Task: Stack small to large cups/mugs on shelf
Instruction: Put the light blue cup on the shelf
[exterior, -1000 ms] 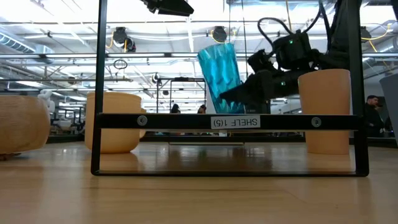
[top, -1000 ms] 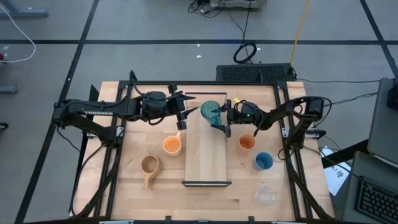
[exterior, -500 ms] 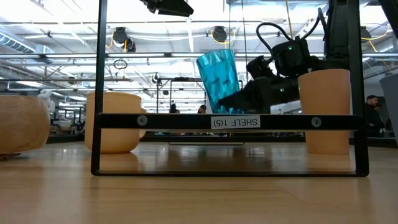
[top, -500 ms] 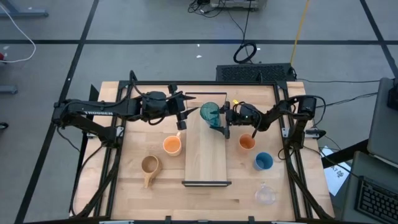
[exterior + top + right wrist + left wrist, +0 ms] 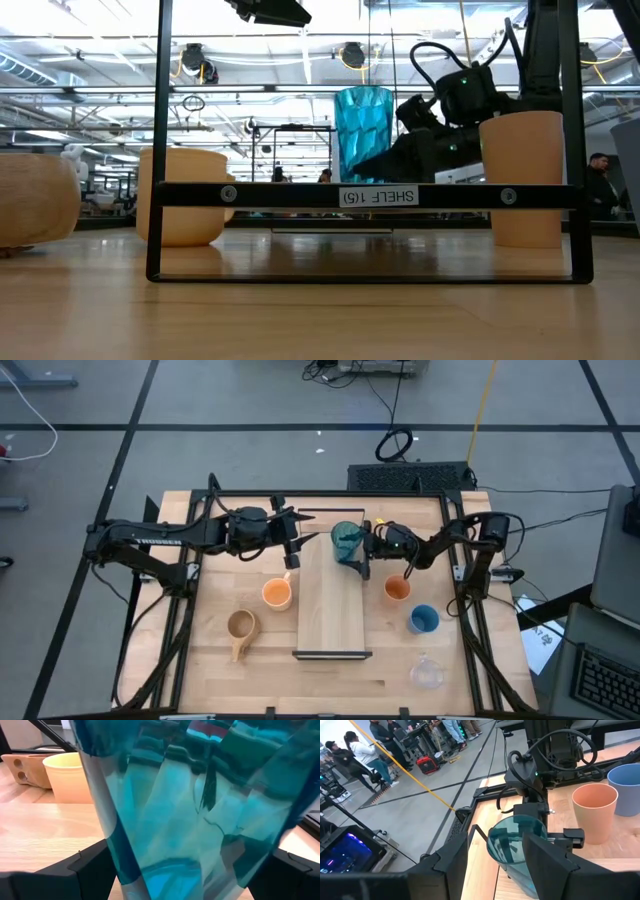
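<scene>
The teal tumbler (image 5: 346, 538) stands upright at the far end of the shelf (image 5: 332, 610); in the low view the tumbler (image 5: 363, 135) rises behind the shelf's front rail (image 5: 360, 196), which hides its base. My right gripper (image 5: 352, 550) reaches in from the table's right, its fingers against the tumbler's sides. My left gripper (image 5: 296, 546) hangs open above the shelf's far left corner, holding nothing, with the tumbler (image 5: 515, 847) beyond its fingers. My right gripper has the tumbler's lower wall (image 5: 130, 865) between its two fingers, one on each opposite side. The fingers (image 5: 385, 165) come nearly level from the table's right. The tumbler stands upright in the hold; whether its base rests on the shelf is hidden.
Left of the shelf stand an orange mug (image 5: 277, 594) and a tan handled mug (image 5: 241, 626). To its right are an orange cup (image 5: 397, 589), a blue cup (image 5: 423, 619) and a clear glass (image 5: 427, 673). People stand in the room beyond.
The teal tumbler, tilted a second ago with its rim leaning toward the table's left, has come upright between my right gripper's fingers at the shelf's far end.
</scene>
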You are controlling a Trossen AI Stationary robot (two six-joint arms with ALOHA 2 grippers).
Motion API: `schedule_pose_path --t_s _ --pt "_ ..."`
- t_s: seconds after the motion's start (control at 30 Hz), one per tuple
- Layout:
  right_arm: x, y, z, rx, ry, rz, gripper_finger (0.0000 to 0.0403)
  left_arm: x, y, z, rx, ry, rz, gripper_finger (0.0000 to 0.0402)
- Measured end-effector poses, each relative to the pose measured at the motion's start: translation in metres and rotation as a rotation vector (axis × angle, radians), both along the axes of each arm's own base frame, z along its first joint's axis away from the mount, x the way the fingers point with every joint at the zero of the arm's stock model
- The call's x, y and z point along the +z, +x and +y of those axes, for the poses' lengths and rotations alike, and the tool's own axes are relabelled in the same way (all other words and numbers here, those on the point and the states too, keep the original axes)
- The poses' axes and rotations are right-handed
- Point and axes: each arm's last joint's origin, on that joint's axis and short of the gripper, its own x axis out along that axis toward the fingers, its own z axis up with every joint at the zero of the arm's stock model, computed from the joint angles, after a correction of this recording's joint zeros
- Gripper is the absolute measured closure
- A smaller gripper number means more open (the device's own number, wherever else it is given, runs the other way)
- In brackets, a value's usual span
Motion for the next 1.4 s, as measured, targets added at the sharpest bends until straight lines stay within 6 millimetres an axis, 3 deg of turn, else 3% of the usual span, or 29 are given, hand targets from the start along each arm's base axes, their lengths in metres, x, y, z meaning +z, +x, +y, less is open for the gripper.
schedule_pose_path --t_s 0.43,0.67,1.07,1.4 --pt "0.002 -0.001 0.002 0.019 0.071 0.022 0.0044 0.000 0.000 0.000 -0.001 -0.008 -0.003 0.0213" --pt "0.002 -0.001 0.002 0.017 0.084 0.020 0.0007 0.000 0.000 0.000 -0.001 -0.008 -0.004 0.0213" --pt "0.000 -0.002 0.002 0.015 0.099 0.053 0.0003 -0.001 0.000 0.000 -0.001 -0.009 0.002 0.0213" --pt "0.016 -0.010 0.005 0.020 0.097 0.119 0.0004 -0.002 0.000 0.000 0.002 -0.016 0.012 0.0213"
